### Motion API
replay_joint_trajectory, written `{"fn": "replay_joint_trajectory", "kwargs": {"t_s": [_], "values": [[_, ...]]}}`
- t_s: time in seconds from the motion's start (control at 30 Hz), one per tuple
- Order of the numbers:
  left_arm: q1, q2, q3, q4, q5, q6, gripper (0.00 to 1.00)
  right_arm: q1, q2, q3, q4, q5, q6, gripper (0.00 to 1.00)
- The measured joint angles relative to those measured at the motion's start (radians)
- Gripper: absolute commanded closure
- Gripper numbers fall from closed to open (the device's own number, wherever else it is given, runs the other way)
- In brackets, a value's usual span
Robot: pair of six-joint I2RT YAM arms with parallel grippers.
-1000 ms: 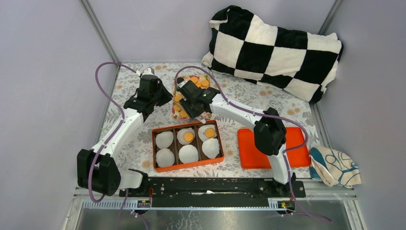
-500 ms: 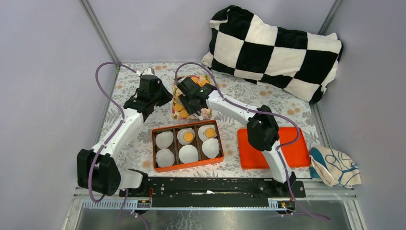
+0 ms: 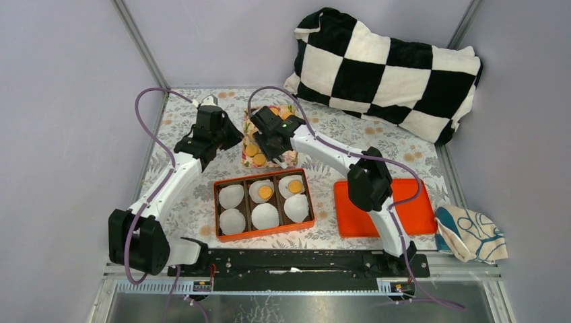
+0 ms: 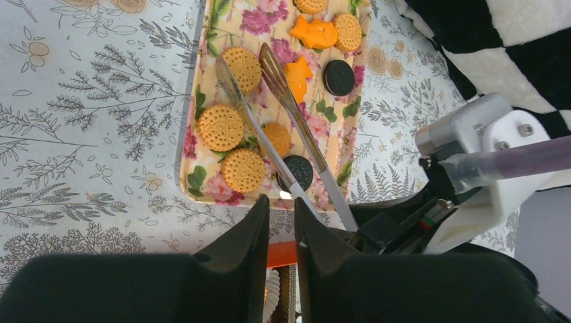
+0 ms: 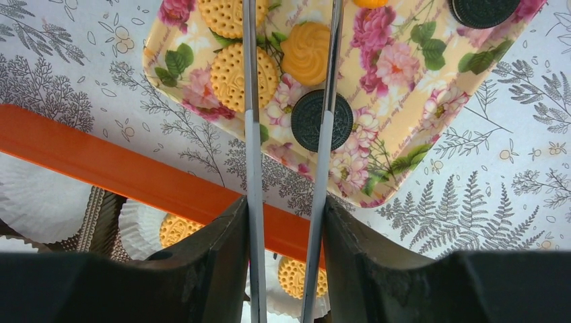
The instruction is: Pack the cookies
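1. Overhead, a table (image 3: 417,151) covered in a pale cloth printed with ferns and flowers fills the scene. A plump, soft pillow (image 3: 387,67) in black and white checks lies at its far right corner.
2. Nearer the middle sits an orange box (image 3: 217,208) split into six compartments, each lined with a white pleated paper cup (image 3: 232,221). Two cups in the back row, middle and right, each hold one golden biscuit (image 3: 265,192); the other four are empty. Packing looks about a third done. A flat orange lid (image 3: 411,215) lies just right of the box, so closing probably remains too.
3. Just behind the box is a glossy rectangular tray (image 4: 256,19), yellow with pink roses. It carries the unpacked cookies (image 4: 221,126).
4. The right gripper (image 5: 286,222) is clenched around slim metal tongs (image 5: 249,101). The tong blades stand apart above the tray, with a swirled orange cookie (image 5: 306,52) and a black sandwich cookie (image 5: 322,120) showing between them.
5. The left gripper (image 4: 281,208) hovers beside the middle of the tray's left edge. Its dark fingers are drawn almost together and grasp nothing.
6. On the tray, most cookies are small flat round discs, golden with dotted embossed faces. A couple are orange and shaped like a fish and a star, and a few are black.
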Motion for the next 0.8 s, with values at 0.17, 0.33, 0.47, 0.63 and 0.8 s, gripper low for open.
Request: {"fn": "replay_joint_trajectory", "kwargs": {"t_s": [0.17,0.33,0.47,0.63,0.8], "values": [[0.016,0.000,0.000,0.000,0.010,-0.002,0.76,-0.001,-0.002,0.010,0.000,0.013,-0.003,1.00],[0.103,0.000,-0.006,0.009,0.065,-0.024,0.77,-0.002,-0.066,-0.046,0.006,0.040,-0.015,1.00],[0.141,0.001,-0.010,0.008,0.082,-0.042,0.77,-0.002,-0.169,-0.082,-0.003,0.045,-0.022,1.00],[0.189,0.014,0.032,-0.010,0.084,-0.063,0.77,-0.002,-0.351,-0.187,0.019,-0.001,-0.019,1.00],[0.282,0.023,0.090,-0.011,0.084,-0.095,0.76,0.022,-0.476,-0.241,-0.007,-0.060,-0.019,1.00]]}}
